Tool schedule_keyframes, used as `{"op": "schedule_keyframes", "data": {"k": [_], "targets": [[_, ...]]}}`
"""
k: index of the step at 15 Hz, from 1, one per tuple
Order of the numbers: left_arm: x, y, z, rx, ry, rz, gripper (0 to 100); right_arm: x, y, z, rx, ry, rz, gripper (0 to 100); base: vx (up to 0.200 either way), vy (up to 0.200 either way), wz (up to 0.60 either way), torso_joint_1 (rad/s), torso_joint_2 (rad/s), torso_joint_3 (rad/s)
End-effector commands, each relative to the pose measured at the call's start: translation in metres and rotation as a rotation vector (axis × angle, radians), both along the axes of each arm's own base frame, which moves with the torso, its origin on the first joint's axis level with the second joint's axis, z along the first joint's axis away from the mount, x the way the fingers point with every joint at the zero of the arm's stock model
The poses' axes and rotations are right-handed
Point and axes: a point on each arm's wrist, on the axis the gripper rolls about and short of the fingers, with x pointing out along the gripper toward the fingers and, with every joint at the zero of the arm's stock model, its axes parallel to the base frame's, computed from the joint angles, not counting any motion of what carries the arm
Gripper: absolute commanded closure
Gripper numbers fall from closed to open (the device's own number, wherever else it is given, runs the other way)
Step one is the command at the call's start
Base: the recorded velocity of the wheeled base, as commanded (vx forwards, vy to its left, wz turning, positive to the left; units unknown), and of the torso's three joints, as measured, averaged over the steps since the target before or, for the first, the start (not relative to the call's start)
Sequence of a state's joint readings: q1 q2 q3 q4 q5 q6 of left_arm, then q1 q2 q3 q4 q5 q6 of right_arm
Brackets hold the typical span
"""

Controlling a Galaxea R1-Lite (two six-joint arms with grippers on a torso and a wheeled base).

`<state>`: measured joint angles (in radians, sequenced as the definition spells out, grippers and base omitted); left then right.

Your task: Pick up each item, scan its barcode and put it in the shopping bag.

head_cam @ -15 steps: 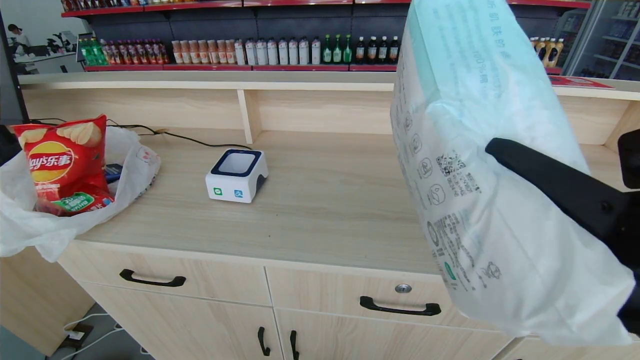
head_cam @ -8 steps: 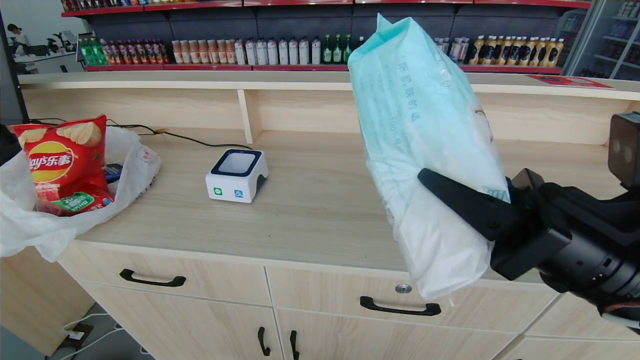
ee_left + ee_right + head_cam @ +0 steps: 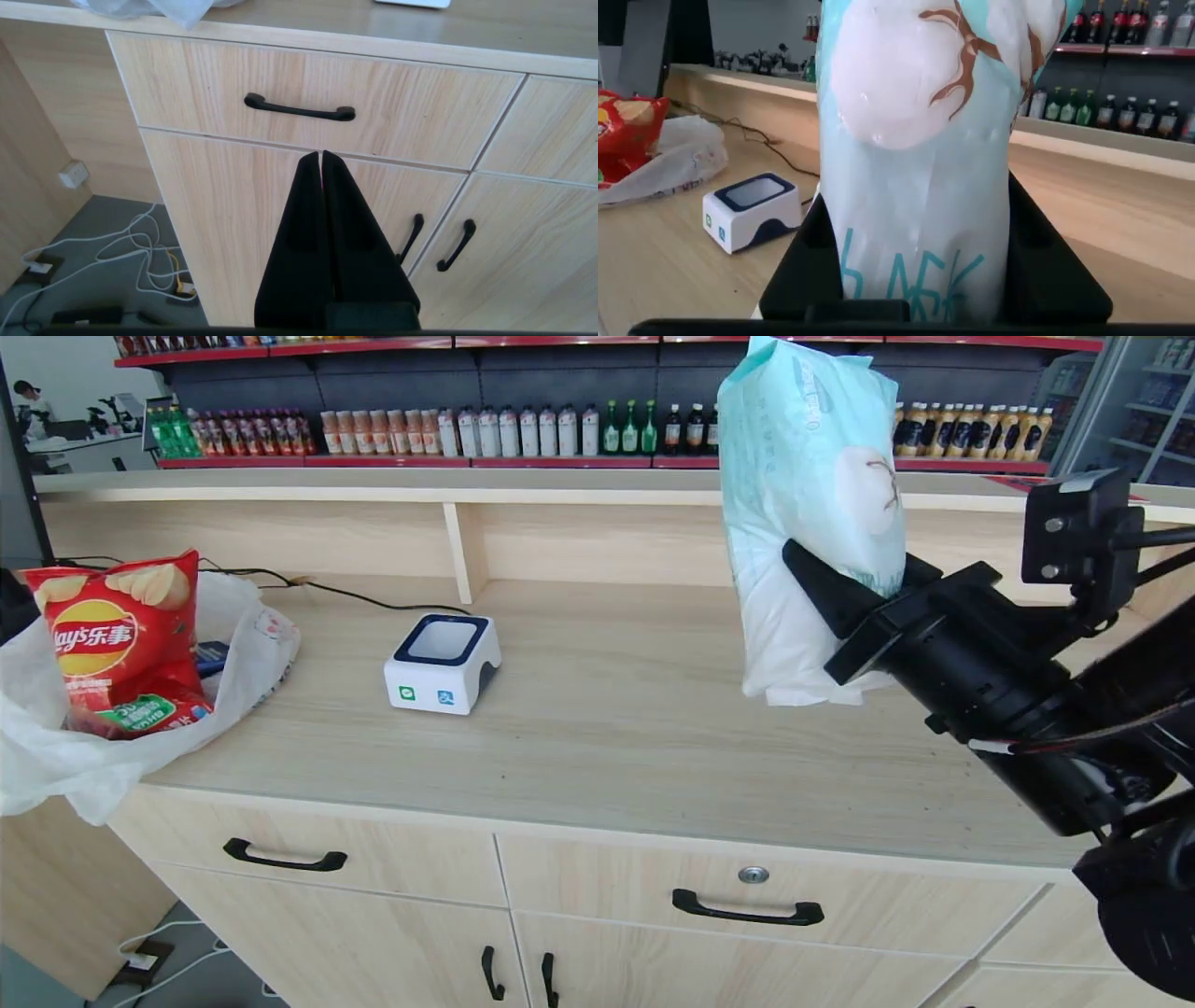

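My right gripper (image 3: 845, 583) is shut on a tall pale blue and white soft pack (image 3: 808, 495), held upright above the right half of the counter. The right wrist view has the pack (image 3: 920, 159) between the black fingers (image 3: 799, 271). A white barcode scanner (image 3: 442, 663) with a dark-rimmed window sits mid-counter, to the left of the pack; the scanner (image 3: 752, 210) is also in the right wrist view. The white shopping bag (image 3: 103, 747) lies at the counter's left end with a red chip bag (image 3: 117, 644) in it. My left gripper (image 3: 321, 168) is shut, low in front of the cabinet drawers.
A black cable (image 3: 345, 593) runs along the counter behind the scanner. A raised wooden ledge (image 3: 373, 490) with a divider (image 3: 464, 551) backs the counter. Drawers with black handles (image 3: 747, 910) are below. Bottle shelves (image 3: 485, 429) stand far behind.
My right arm has carried the pack away from the camera and further over the counter, turning it so its front faces differently. The left arm, scanner and bag have stayed put.
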<state>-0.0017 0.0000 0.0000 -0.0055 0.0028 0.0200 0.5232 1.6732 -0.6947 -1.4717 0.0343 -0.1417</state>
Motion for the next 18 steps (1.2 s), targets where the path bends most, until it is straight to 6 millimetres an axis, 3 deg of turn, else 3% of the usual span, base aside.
{"op": "schedule_keyframes", "data": {"k": [1,3,5,8,11,18], "targets": [[0.000,0.000,0.000,0.001,-0.001,0.000,100,0.018,-0.013,0.009,-0.003,-0.067,-0.093,100,0.000,0.000,0.00,0.000,0.00,0.000],[0.000,0.000,0.000,0.005,-0.001,-0.001,100,0.022,-0.036,0.012,0.025,-0.118,-0.173,100,0.000,0.000,0.00,0.000,0.00,0.000],[0.000,0.000,0.000,0.005,-0.001,-0.001,100,0.027,-0.041,0.021,0.060,-0.141,-0.211,100,0.000,0.000,0.00,0.000,0.00,0.000],[0.000,0.000,0.000,0.001,-0.001,-0.001,100,0.039,-0.040,0.024,0.153,-0.121,-0.275,100,0.000,0.000,0.00,0.000,0.00,0.000],[0.000,0.000,0.000,0.001,-0.001,-0.001,100,0.039,-0.040,0.021,0.152,-0.107,-0.276,100,-0.200,0.000,0.00,0.004,0.00,0.004],[0.000,0.000,0.000,0.003,-0.001,0.000,100,0.014,-0.057,0.026,0.195,-0.097,-0.322,100,0.000,0.029,0.00,0.003,0.00,0.000]]}}
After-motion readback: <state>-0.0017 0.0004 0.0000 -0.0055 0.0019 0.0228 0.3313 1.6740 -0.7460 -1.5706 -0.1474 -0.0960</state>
